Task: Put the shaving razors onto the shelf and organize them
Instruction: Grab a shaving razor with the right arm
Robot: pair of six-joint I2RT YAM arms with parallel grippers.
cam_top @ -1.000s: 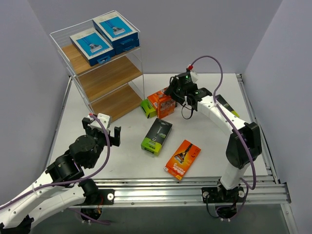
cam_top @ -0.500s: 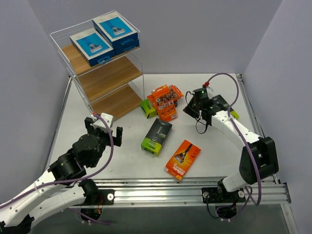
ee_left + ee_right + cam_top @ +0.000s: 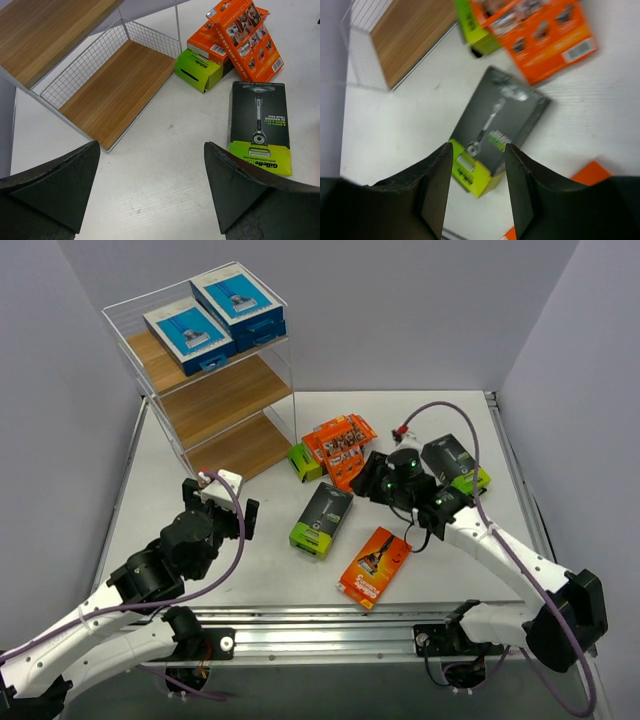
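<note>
Two blue packs (image 3: 187, 332) on shelf (image 3: 215, 400); right gripper (image 3: 477, 150) hovers half-open, empty, over black pack (image 3: 495, 125) for pickup; left gripper (image 3: 150, 150) wide, empty.

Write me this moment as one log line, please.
left pincer: open, empty | right pincer: open, pointing toward black-and-green pack | shelf: two blue packs on top board | table: orange packs unshelved

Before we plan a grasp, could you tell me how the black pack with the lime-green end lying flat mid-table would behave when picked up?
The black pack looks like a crisp-edged carton, so probably stiff enough to keep its shape when gripped. Lying on its broad face on the table, it would likely slide, not roll or tip.
</note>
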